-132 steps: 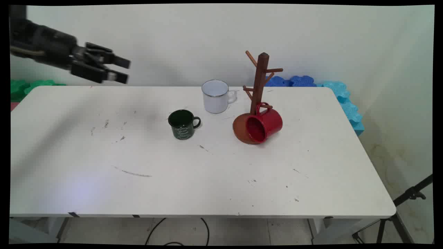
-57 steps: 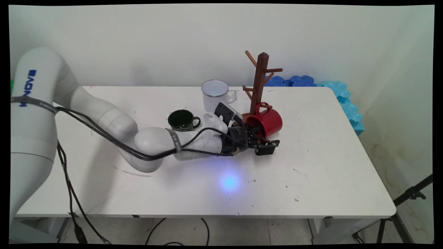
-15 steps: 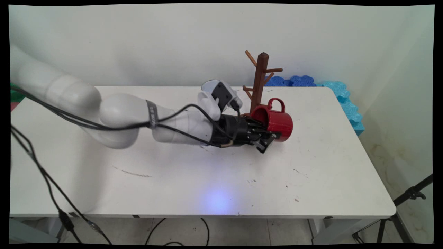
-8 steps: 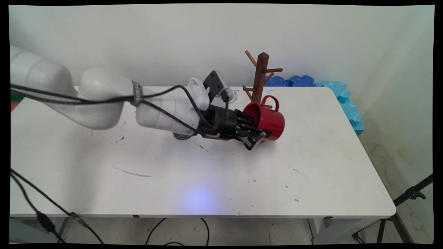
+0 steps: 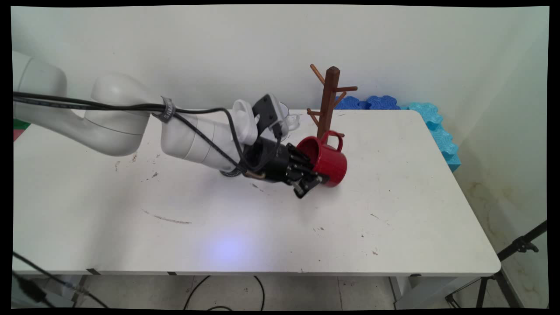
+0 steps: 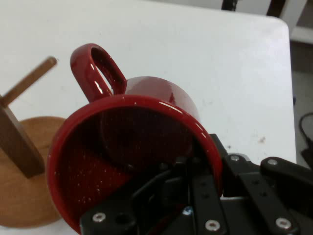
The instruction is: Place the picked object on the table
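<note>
My gripper point(image 5: 311, 176) is shut on the rim of a red mug point(image 5: 327, 159), one finger inside the cup and one outside. The mug is down at table level, tilted with its mouth toward the arm and its handle point(image 5: 334, 139) up. In the hand view the red mug point(image 6: 146, 142) fills the middle, its handle point(image 6: 95, 68) at the upper left, my gripper point(image 6: 205, 181) clamped on the lower right rim. The brown wooden mug tree point(image 5: 329, 100) stands just behind the mug; its post point(image 6: 17, 142) and round base point(image 6: 24, 196) sit at the hand view's left.
A white mug point(image 5: 288, 120) stands behind my wrist, mostly hidden. A dark green mug point(image 5: 228, 173) is almost wholly covered by the forearm. Blue foam pieces point(image 5: 407, 109) lie along the table's far right edge. A tripod point(image 5: 503, 267) stands off the right front corner.
The mug came off the tree's low peg. Over the last second my gripper has carried it left and slightly toward the near side, away from the tree.
</note>
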{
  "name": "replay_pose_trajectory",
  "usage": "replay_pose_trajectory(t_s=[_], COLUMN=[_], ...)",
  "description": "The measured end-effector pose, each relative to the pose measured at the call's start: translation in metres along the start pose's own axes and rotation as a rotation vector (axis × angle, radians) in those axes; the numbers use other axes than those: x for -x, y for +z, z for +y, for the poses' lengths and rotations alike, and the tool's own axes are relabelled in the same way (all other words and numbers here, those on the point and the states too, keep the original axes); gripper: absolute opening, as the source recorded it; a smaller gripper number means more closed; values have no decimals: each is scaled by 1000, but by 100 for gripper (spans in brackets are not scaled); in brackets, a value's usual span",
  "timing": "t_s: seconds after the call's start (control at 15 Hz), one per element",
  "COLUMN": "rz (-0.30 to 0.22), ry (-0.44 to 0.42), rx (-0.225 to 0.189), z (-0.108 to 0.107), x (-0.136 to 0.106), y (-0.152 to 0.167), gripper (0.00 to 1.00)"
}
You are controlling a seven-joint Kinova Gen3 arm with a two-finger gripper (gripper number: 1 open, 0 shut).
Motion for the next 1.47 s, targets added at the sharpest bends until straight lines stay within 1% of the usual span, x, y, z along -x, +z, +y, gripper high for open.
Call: replay_pose_trajectory(t_s=[0.2, 0.4, 0.67, 1.27, 1.4, 1.47], rz=[-57, -99, -163, -250, -286, -311], ry=[15, 20, 31, 82, 108, 125], rx=[13, 21, 34, 64, 78, 86], z=[1, -3, -14, -30, -34, -37], x=[7, 7, -8, -32, -36, -37], y=[-3, -9, -31, -59, -66, -70], gripper=[0, 0, 0, 0, 0, 0])
